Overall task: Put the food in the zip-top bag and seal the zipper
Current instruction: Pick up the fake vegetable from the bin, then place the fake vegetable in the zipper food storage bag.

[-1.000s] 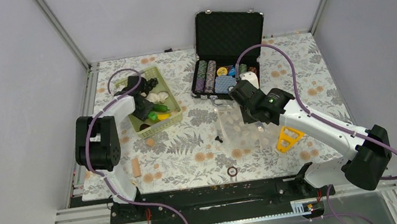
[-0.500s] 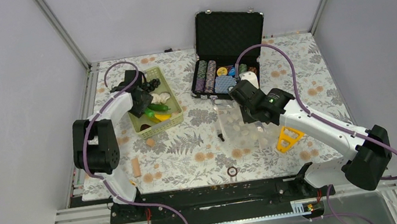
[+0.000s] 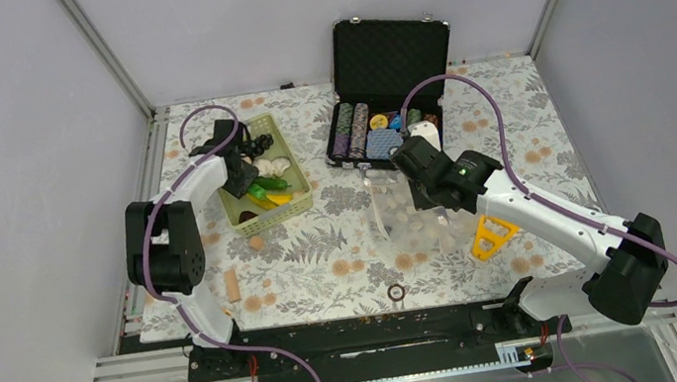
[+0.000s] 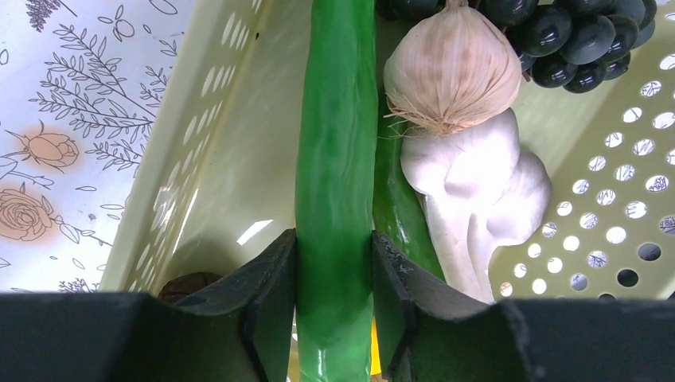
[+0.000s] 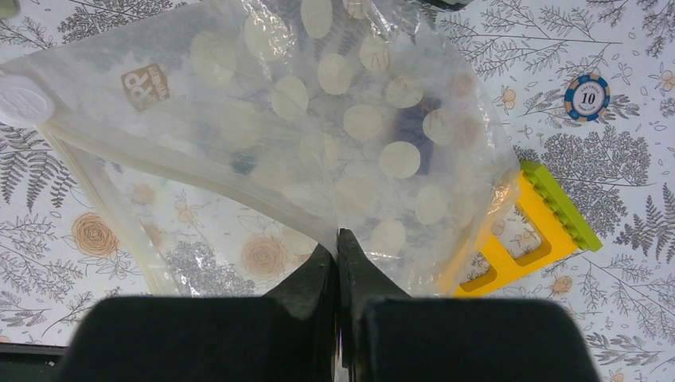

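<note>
My left gripper [image 4: 334,255] is inside the lime-green basket [image 3: 269,211], shut on a long green pepper [image 4: 334,159]. Beside it lie a second green pepper [image 4: 398,207], a garlic bulb [image 4: 452,68], a white bulb [image 4: 477,191] and dark purple grapes [image 4: 573,36]. A bit of yellow banana [image 3: 278,198] shows in the top view. My right gripper [image 5: 337,239] is shut on the mouth edge of the dotted zip-top bag [image 5: 350,119], holding it up and open over the table. The pale zipper [image 5: 95,207] runs along its left edge. The bag [image 3: 407,211] hangs mid-table.
An open black case of poker chips [image 3: 384,130] stands behind the bag. A yellow triangular tool [image 3: 492,234] lies right of the bag, with a loose chip [image 5: 587,95] nearby. An orange piece [image 3: 256,243] and a tan block [image 3: 232,286] lie on the floral cloth near the basket.
My left gripper has moved back deeper into the basket and now grips the green pepper. The bag in my right gripper hangs nearly as before.
</note>
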Motion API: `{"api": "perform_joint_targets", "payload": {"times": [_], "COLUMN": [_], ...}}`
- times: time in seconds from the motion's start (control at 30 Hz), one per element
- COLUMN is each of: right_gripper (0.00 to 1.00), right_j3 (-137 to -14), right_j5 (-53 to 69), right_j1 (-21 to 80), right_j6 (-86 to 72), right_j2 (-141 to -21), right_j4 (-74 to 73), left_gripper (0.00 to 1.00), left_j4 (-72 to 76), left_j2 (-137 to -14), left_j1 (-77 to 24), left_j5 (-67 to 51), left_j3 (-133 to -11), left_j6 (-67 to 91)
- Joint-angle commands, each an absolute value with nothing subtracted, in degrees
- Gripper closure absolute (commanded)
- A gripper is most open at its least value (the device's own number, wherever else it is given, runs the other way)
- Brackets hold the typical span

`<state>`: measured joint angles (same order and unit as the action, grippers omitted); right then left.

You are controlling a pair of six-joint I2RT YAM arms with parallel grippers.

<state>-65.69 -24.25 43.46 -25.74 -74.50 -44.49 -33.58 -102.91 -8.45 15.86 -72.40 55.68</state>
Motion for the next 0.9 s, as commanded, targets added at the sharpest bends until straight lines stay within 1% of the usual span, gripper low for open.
{"api": "perform_joint_targets", "payload": {"times": [0.0,0.23,0.4,0.57,0.63,0.73,0.87], "right_gripper": [1.0,1.0,1.0,1.0,1.0,1.0,1.0], "right_j3": [-65.45,-65.86,-64.61,-64.98,-65.3,-65.67,-66.31], "right_j5": [-22.94,-20.33,-18.23,-13.84,-11.2,-8.24,-10.6], "right_j1": [43.04,43.07,43.05,42.42,42.24,41.82,41.55], "right_j6": [-25.47,-27.86,-27.82,-29.28,-29.5,-29.12,-27.73], "right_j2": [-72.32,-69.14,-66.38,-65.47,-65.4,-65.21,-65.27], "right_j4": [-44.03,-45.14,-43.64,-44.23,-44.21,-43.66,-43.53], "left_gripper": [1.0,1.0,1.0,1.0,1.0,1.0,1.0], "left_j4": [-33.22,-30.44,-30.03,-19.37,-12.89,-2.78,3.83], "left_j2": [-100.01,-89.79,-81.63,-70.72,-65.87,-59.23,-52.99], "left_j1": [-8.33,-9.7,-11.72,-16.54,-19.22,-22.28,-26.38], "left_j5": [14.16,8.59,8.85,6.45,2.98,-9.06,-21.15], "left_j3": [-72.78,-69.68,-67.81,-61.48,-58.38,-53.82,-50.69], "left_j6": [54.15,49.33,46.01,39.37,35.69,30.14,25.3]}}
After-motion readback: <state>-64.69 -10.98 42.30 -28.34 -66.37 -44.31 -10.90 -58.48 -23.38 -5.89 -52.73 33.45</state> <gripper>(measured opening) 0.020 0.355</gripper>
